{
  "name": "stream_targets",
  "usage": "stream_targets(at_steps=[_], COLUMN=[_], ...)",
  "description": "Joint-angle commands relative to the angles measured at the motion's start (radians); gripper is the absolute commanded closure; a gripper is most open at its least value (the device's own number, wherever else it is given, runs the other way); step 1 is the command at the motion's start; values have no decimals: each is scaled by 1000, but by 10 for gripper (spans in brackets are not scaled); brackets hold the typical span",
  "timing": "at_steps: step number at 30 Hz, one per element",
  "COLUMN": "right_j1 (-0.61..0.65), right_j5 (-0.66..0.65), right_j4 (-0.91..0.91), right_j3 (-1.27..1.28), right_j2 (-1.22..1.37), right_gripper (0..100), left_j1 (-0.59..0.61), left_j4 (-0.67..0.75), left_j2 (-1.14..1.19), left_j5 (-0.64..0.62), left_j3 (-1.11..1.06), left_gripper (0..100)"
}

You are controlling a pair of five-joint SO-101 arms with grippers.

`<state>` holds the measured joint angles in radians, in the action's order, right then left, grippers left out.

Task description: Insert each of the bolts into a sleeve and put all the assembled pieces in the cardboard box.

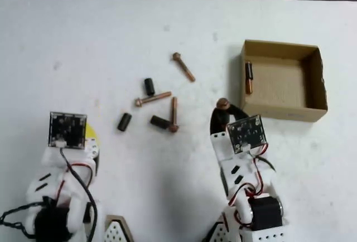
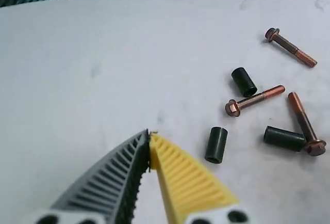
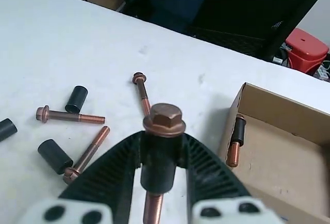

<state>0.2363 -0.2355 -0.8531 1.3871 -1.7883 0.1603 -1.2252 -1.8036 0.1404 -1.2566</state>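
Firstly, the cardboard box [image 1: 282, 45] stands open on the white table [image 1: 83, 35], well inside the table's far edge, and a wide band of bare surface lies between that edge and the box. Its walls are plain brown card, straight and low, and the floor is flat. Inside, an assembled piece [image 1: 249, 78] lies along the wall that faces the loose parts: a copper-coloured bolt with a short black sleeve around its upper part.

Just beside the near corner of the box on that same side, but apart from it, is the right gripper [image 3: 161, 139]. Its black ribbed fingers [image 3: 206, 164] are clenched on a black sleeve [image 3: 158, 168], which stands upright between them. A bolt [image 3: 164, 117] goes through this sleeve; its hexagonal flanged head sits on top and the threaded end comes out below.

Further from the box, across a strip of bare table, three loose bolts and three loose sleeves are scattered. One bolt [image 1: 183, 66] lies nearest to the box, tilted. A second bolt [image 1: 153, 98] lies beyond it, just beside a sleeve [image 1: 149, 86]. The third bolt [image 1: 174, 114] has its head close against another sleeve [image 1: 160, 122]; I cannot tell whether they touch. The last sleeve [image 1: 124, 122] lies alone, farthest from the box. All sleeves are smooth dark tubes, and the bolts are shiny with threaded ends.

Well apart from the box, past all these parts, hangs the left gripper [image 2: 149, 136]. Its two ribbed fingers, one grey [image 2: 111, 175] and one yellow [image 2: 188, 180], are pressed together at the tips with nothing between them, above bare table.
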Motion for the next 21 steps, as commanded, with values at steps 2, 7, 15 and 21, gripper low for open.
stream_targets(at_steps=[2, 7, 15, 21], right_j1=[-8, -10, -114, -205], right_j5=[-14, -48, -106, -110], right_j4=[2, 2, -36, -76], right_j3=[-60, -64, -121, -267], right_j2=[-12, -10, -8, 56], right_gripper=[981, 981, 982, 982], left_j1=[1, -30, -67, -61], left_j4=[-23, -77, -41, -44], left_j2=[-18, -18, -19, -19], left_j5=[69, 72, 68, 68], left_j3=[55, 46, -106, -215], left_gripper=[980, 980, 980, 979])
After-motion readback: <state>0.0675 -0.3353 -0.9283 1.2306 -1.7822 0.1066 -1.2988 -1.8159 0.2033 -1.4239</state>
